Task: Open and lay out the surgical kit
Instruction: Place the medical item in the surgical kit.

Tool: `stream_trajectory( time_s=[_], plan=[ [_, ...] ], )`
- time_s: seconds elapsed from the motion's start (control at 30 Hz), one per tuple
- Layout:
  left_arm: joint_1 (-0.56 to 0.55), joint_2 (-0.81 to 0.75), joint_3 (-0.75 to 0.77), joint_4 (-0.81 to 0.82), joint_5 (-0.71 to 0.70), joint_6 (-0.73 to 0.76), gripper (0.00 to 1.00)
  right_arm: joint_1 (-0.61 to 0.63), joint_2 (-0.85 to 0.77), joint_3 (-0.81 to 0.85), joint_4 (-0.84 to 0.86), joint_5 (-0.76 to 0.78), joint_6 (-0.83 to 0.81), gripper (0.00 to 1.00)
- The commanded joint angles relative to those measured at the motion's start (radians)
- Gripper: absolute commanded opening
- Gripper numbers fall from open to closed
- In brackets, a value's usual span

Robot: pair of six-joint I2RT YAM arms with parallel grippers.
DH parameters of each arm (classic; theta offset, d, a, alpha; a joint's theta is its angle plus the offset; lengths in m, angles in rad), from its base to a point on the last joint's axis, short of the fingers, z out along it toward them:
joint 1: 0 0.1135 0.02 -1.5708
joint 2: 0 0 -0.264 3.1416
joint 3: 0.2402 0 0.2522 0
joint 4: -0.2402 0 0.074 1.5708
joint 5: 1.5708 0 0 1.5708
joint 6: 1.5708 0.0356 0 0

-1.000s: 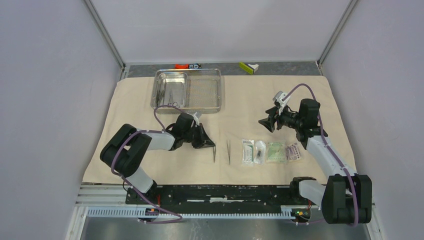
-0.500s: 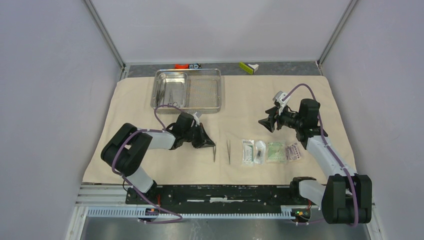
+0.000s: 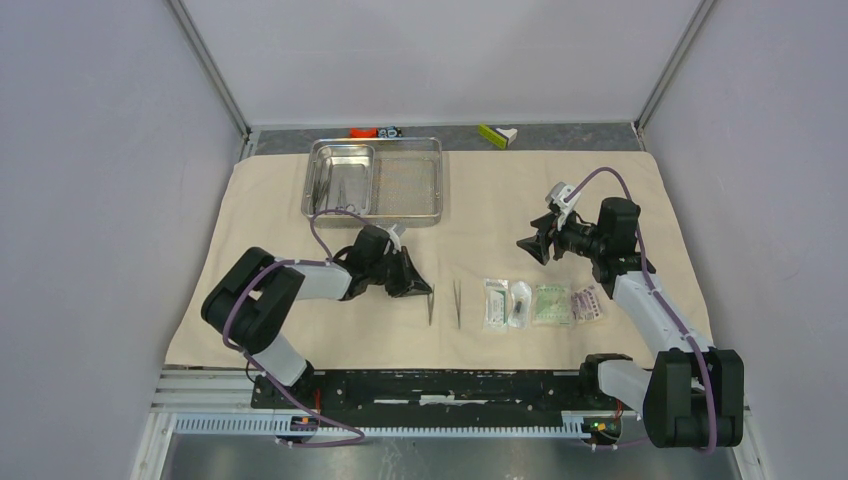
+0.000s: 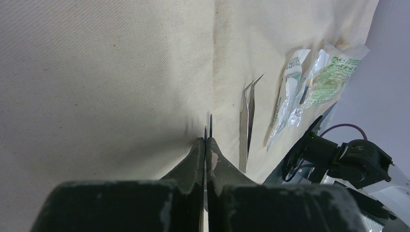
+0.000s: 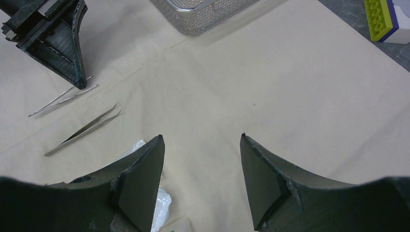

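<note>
My left claw (image 4: pixel 205 145) is pinched together on one thin forceps (image 4: pixel 211 122), whose tip rests against the cloth wrap (image 4: pixel 96 72). One pair of tweezers (image 4: pixel 247 123) lies just beside it, then four sealed packets (image 3: pixel 543 303) in a row. My right claw (image 5: pixel 201 137) hangs with its fingers apart near the packets, holding nothing. One steel tray (image 3: pixel 408 182) sits well beyond, at the far edge.

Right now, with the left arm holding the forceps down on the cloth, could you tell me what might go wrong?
1. The left gripper is shut on the forceps, whose tip presses into the cloth, which puckers there; dragging could bunch it up.
2. The tweezers lie close beside; a sideways slip might knock them toward the packets.
</note>
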State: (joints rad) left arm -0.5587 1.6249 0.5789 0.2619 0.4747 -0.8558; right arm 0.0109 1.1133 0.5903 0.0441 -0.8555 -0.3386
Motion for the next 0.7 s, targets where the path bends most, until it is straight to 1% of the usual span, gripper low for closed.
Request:
stream_trajectory(
  time_s=[0.0,0.17,0.47,0.67],
  plan=[
    [-0.005,-0.009,0.029,0.016,0.007,-0.026,0.02,-0.005,-0.018,-0.004,0.023,-0.017,-0.010,0.66],
    [-0.003,-0.014,0.030,-0.013,-0.022,-0.022,0.04,-0.005,-0.023,-0.007,0.023,-0.017,-0.011,0.66],
    [-0.003,-0.007,0.041,-0.038,-0.031,-0.017,0.19,-0.005,-0.022,-0.007,0.023,-0.022,-0.010,0.66],
    [-0.001,-0.011,0.057,-0.061,-0.042,-0.002,0.26,-0.005,-0.029,-0.012,0.023,-0.022,-0.010,0.66]
  ],
)
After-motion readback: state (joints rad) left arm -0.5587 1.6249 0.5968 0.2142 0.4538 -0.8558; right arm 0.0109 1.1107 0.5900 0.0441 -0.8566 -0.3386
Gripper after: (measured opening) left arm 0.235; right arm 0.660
